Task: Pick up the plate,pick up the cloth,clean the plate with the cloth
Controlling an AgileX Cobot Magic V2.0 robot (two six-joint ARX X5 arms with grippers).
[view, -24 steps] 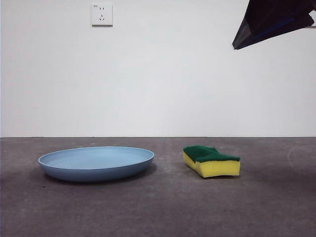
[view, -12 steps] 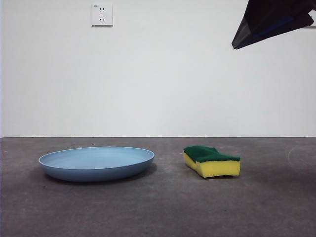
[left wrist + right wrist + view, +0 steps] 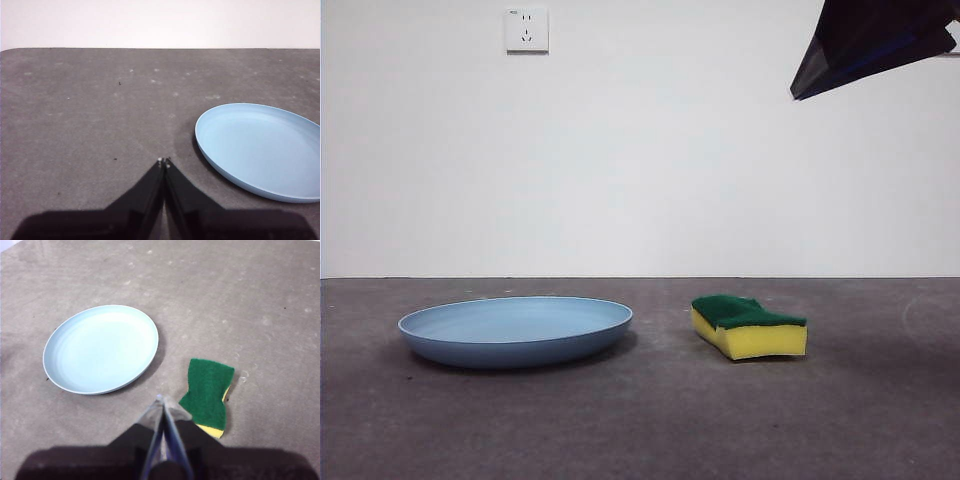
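Note:
The light-blue plate lies flat on the dark table, left of centre in the front view. It also shows in the left wrist view and the right wrist view. The cloth, a yellow sponge with a green top, lies to the plate's right, apart from it; it shows in the right wrist view too. My right gripper is shut and empty, high above the table; in the front view it is the dark tip at the top right. My left gripper is shut and empty beside the plate.
A white wall stands behind the table, with a socket at the upper left. The table's far edge meets the wall. Bare dark table surface lies around both things.

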